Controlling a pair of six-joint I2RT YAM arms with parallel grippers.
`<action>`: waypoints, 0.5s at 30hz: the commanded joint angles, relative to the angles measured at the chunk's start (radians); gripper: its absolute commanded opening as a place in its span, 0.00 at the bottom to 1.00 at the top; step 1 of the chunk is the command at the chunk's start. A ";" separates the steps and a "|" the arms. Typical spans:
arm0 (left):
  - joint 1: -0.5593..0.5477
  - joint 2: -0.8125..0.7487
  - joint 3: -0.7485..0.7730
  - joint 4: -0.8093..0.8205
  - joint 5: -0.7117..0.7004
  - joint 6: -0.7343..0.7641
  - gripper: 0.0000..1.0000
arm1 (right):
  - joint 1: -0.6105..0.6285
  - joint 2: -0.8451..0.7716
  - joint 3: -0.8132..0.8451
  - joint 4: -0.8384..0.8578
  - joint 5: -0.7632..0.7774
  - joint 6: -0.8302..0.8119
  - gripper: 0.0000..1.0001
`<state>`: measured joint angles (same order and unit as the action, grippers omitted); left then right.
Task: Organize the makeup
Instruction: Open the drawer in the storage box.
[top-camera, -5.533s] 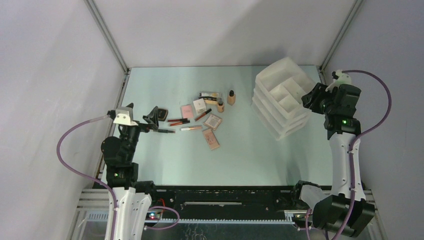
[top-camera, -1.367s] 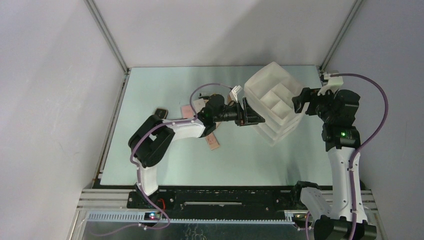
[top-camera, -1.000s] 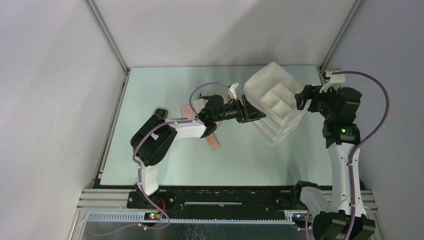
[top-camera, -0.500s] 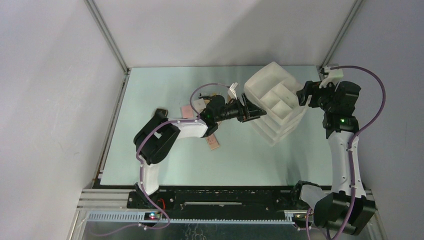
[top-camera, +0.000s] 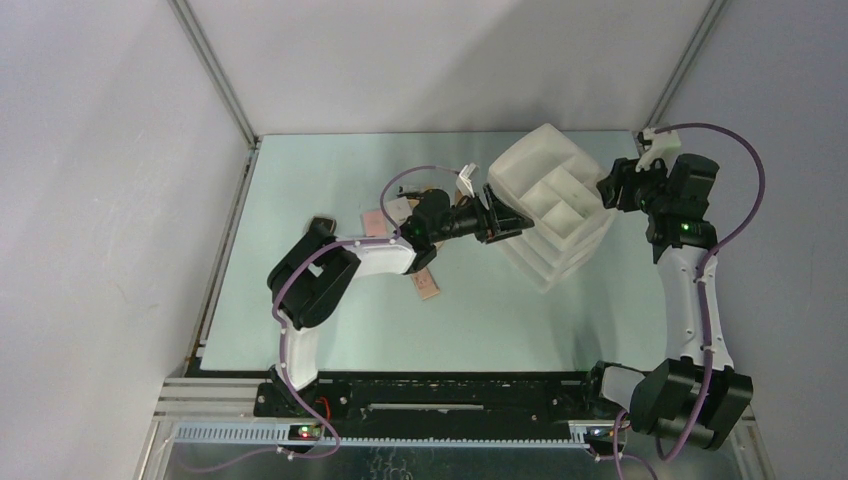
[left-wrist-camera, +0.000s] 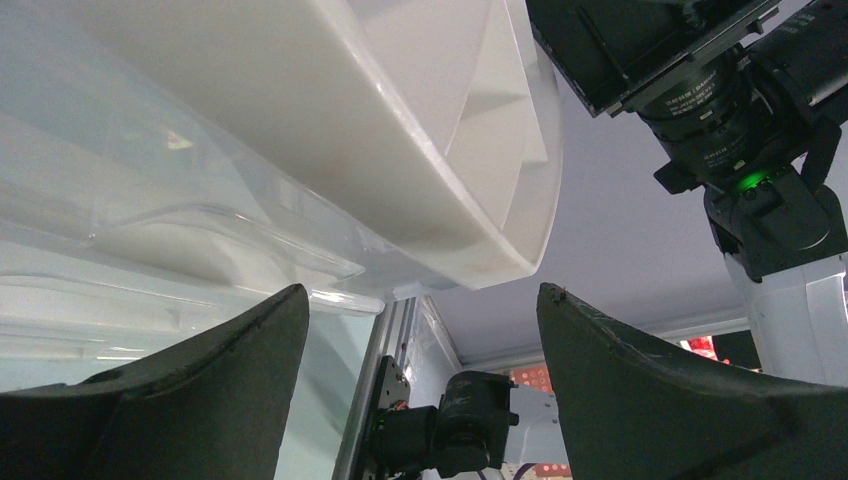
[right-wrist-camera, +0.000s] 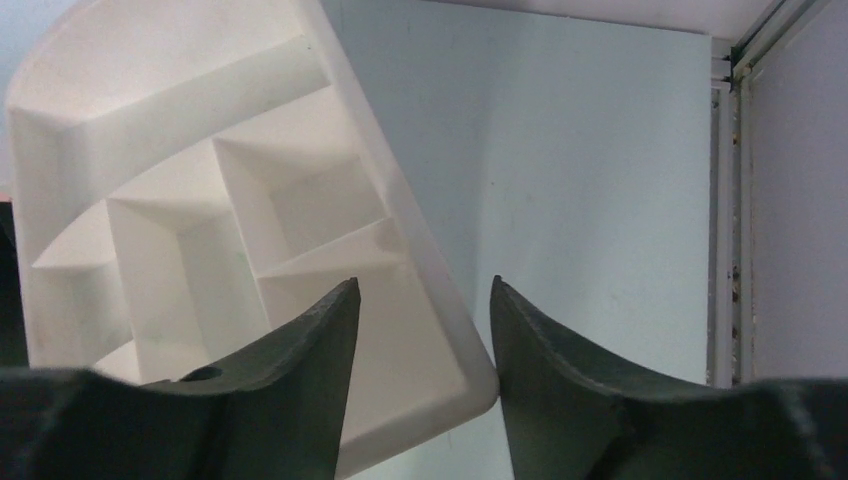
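Observation:
The makeup lies mid-table, mostly hidden under my left arm. A pink palette, a small white box and a beige palette show. The white drawer organizer stands at the right. My left gripper is open and empty at the organizer's left side. In the left wrist view the gripper sits just below the organizer's rim. My right gripper is open. In the right wrist view its jaws straddle the organizer's right corner.
The left arm stretches across the table's middle from the left. The right arm's wrist shows beyond the organizer. The enclosure's metal frame post and wall run close along the organizer's right side.
The left arm swung from the far left across to the organizer, which shifted left. Lately the right gripper moved farther back onto the organizer's right corner. The left gripper edged slightly farther back.

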<state>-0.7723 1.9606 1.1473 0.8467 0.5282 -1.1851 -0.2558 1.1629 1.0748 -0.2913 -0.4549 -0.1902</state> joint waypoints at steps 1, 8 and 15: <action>-0.004 -0.015 0.092 -0.006 -0.006 -0.020 0.89 | -0.007 -0.022 0.042 -0.049 -0.021 0.004 0.55; -0.004 0.005 0.113 0.012 -0.006 -0.036 0.89 | -0.007 -0.071 0.041 -0.133 0.002 0.067 0.45; -0.004 0.008 0.075 0.052 -0.004 -0.053 0.89 | -0.007 -0.103 0.029 -0.145 0.003 0.109 0.42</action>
<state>-0.7712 1.9659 1.1866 0.8059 0.5285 -1.2179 -0.2726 1.1000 1.0817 -0.4015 -0.4049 -0.1272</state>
